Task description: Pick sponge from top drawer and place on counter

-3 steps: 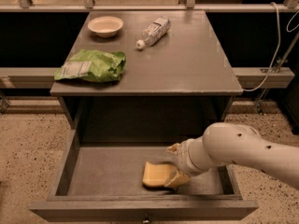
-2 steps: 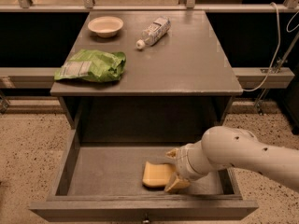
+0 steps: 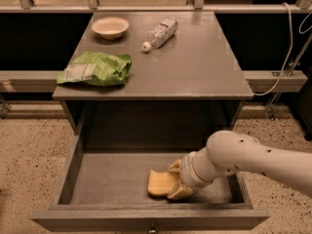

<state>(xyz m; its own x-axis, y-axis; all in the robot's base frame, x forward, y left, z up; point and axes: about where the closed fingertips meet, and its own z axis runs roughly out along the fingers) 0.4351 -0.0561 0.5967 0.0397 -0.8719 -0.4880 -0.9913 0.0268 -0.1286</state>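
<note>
The pale yellow sponge (image 3: 160, 183) lies on the bottom of the open top drawer (image 3: 112, 177), right of its middle and near the front board. My gripper (image 3: 176, 180) reaches in from the right on a white arm; its yellowish fingers (image 3: 179, 191) sit on either side of the sponge's right end, one behind and one in front. The sponge's right end is hidden between them and its left end looks slightly raised. The grey counter (image 3: 195, 62) is above the drawer.
On the counter stand a beige bowl (image 3: 110, 27) at the back left, a lying plastic bottle (image 3: 159, 33) at the back middle, and a green bag (image 3: 96, 69) at the front left. A white cable (image 3: 287, 57) hangs at the right.
The arm and gripper have shifted slightly left toward the sponge, with the fingers closer around its right end. The sponge stays in the same spot in the drawer.
</note>
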